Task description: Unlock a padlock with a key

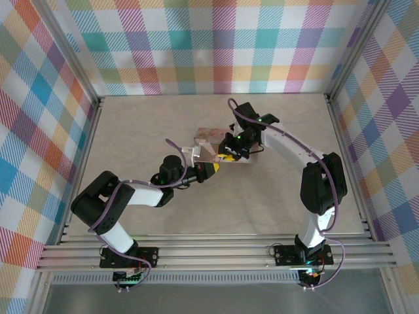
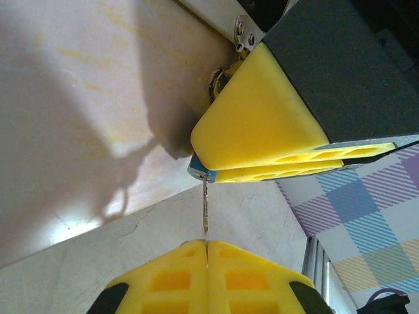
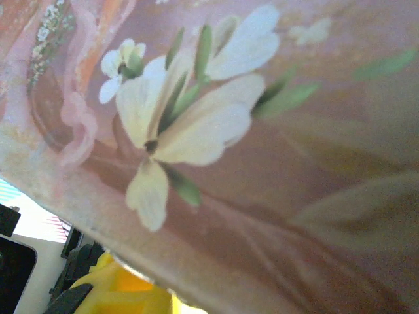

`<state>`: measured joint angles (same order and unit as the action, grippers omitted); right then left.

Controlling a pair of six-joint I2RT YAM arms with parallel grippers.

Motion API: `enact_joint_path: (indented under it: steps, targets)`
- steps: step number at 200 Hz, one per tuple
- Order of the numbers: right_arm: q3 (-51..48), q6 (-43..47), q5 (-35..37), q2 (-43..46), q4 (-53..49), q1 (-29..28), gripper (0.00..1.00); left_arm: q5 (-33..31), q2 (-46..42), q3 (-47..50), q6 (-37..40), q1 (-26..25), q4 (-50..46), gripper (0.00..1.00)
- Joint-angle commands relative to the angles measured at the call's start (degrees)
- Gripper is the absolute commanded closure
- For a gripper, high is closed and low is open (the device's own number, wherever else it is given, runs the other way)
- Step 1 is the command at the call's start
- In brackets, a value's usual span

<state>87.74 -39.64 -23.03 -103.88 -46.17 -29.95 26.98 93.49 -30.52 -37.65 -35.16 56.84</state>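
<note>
Where the two arms meet near the middle of the desk [image 1: 163, 216], a pink picture-printed tin [image 1: 208, 137] lies just behind both sets of fingers. From above, the left gripper [image 1: 211, 169] reaches in from the near left. The right gripper [image 1: 228, 156] arches over from the far right, and the two yellow tips almost touch at the tin's near edge.

Left wrist view:
- The left gripper [image 2: 207, 243] is clenched on the key [image 2: 205, 212], a thin metal blade that stands straight out from the seam between its yellow fingers [image 2: 170, 281].
- The key's tip meets a small bluish-silver corner, taken here as the padlock [image 2: 198, 171].
- The right gripper [image 2: 204, 167] is pinched down on that piece. Its two yellow fingers [image 2: 262, 124] lie nearly together, and the rest of the lock is hidden between them.
- A small metal ring [image 2: 216, 82] shows behind the right fingers. Whether it is the shackle cannot be told.
- How far the key has entered the lock cannot be told.

Right wrist view:
- The tin [image 3: 262, 163] sits very close to the lens, and its surface shows a white flower with green leaves on dusky pink.
- A blurred yellow part [image 3: 124, 291] shows below the tin's lower edge.

Container status: no view shows whether the tin's lid is raised or what lies inside it.
</note>
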Motion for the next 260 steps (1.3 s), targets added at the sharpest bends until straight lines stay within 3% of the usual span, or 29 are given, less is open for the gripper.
enact_joint_path:
  steps: [1, 155, 260]
  targets:
    - [1.67, 1.05, -0.44, 1.73, -0.48, 0.24, 1.00, 0.09, -0.81, -1.15, 1.55, -0.44, 0.48, 1.00]
    - [1.94, 1.36, -0.95, 1.38, -0.94, 0.32, 1.00, 2.09, 2.65, -3.95, 0.81, -0.42, 1.85, 1.00]
    - [2.04, 3.82, -1.90, 1.03, -3.48, 0.34, 1.00, -0.18, 0.90, -4.15, 2.44, 0.31, 0.68, 1.00]
